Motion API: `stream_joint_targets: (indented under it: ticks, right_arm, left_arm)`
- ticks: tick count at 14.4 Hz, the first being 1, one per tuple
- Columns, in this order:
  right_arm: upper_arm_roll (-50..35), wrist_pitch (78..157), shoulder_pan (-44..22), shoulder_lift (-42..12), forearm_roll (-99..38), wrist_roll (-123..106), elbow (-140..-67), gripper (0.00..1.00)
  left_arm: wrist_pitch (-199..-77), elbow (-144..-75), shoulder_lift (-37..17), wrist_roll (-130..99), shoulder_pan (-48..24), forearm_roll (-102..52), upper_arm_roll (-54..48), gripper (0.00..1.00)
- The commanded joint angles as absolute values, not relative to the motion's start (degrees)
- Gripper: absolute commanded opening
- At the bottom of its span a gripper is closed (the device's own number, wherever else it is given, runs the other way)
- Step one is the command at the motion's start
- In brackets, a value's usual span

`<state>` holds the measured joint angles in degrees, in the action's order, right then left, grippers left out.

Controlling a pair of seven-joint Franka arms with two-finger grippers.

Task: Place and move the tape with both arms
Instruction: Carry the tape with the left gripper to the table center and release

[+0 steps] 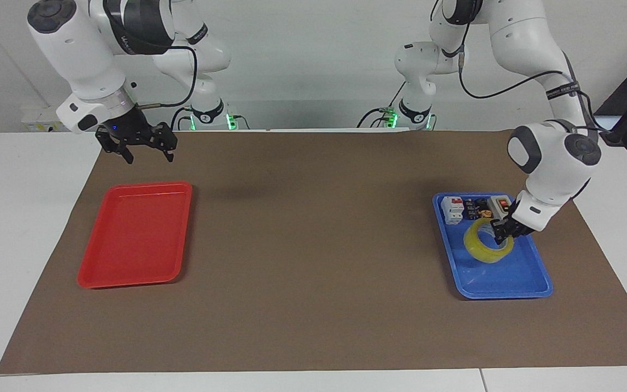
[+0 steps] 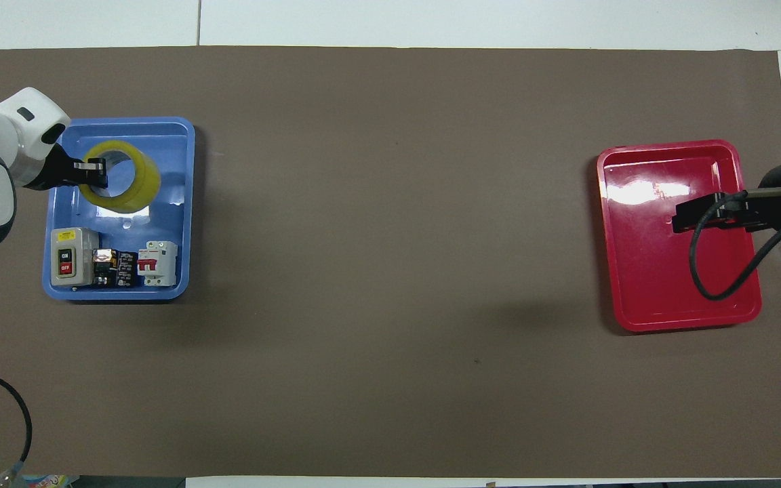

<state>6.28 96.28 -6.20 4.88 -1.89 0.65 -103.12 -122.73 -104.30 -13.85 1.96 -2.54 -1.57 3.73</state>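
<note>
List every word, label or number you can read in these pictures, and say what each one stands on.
"ON": upper button of the grey switch box in the blue plastic tray.
"OFF": its red lower button.
Yellow sticker on that box: too small to read.
White-and-red circuit breaker: print too small to read.
Black bands on the white robot arms: white lettering, unreadable.
Yellow translucent tape roll: no text visible.
</note>
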Motion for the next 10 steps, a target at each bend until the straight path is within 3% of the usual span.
stream_joint_targets:
  ticks: [1, 10]
  right_arm:
    - [6.0, 97.2, -5.3, 6.3, -2.8, 0.8, -104.8, 1.00]
    - [6.0, 98.2, 2.2, 5.9, -2.8, -4.0, -104.8, 1.00]
  left_arm:
    - [-119.2, -105.7, -9.9, -6.2, -9.1, -1.8, 4.3, 0.00]
    - [-128.8, -110.5, -12.4, -38.2, -35.2, 0.3, 4.3, 0.00]
